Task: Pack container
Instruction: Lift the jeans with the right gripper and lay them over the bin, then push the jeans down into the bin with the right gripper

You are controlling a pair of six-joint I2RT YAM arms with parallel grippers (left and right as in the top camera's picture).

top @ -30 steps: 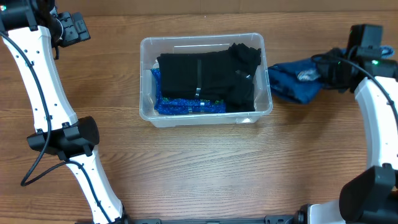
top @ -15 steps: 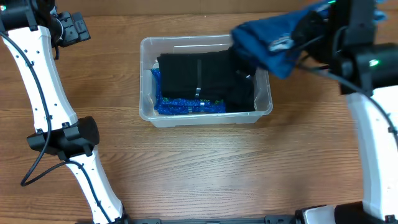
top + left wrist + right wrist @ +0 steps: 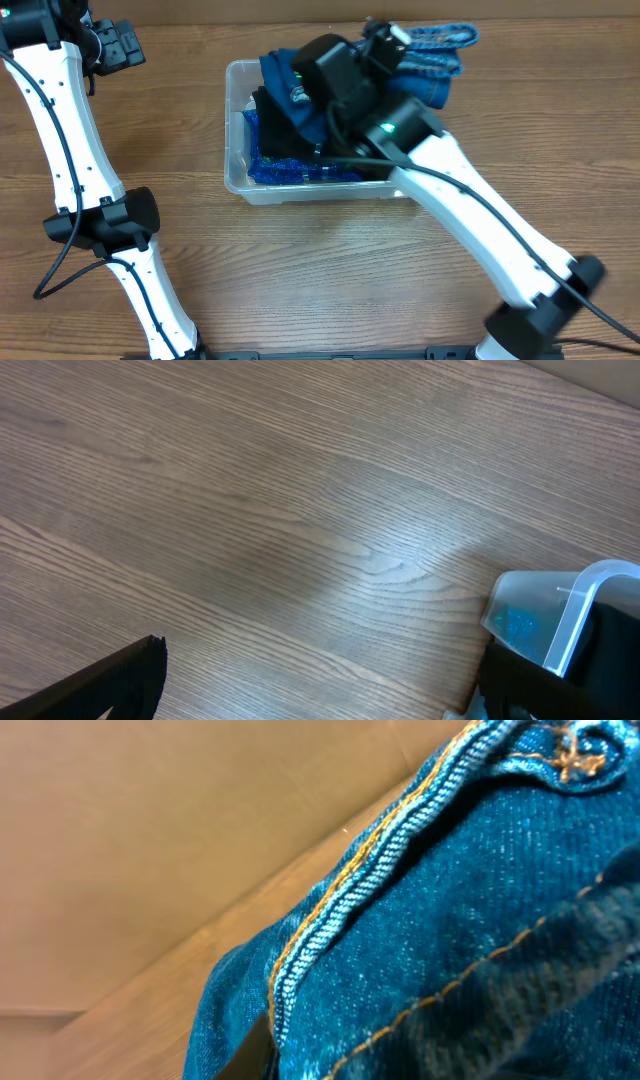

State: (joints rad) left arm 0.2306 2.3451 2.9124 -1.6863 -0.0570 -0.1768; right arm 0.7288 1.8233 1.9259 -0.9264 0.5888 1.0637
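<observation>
No legible text, brand, number or sign in any view. Small pale mark on the blue denim garment [image 3: 430, 62], at its left end over the container [image 3: 233, 130]: too small to read. Orange stitching on the denim in the right wrist view, forming no letters.

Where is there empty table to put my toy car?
Bare wood lies between the left arm and the container, and in front of the container, left of the right arm. Over the container it's crowded with jeans and that arm.
</observation>
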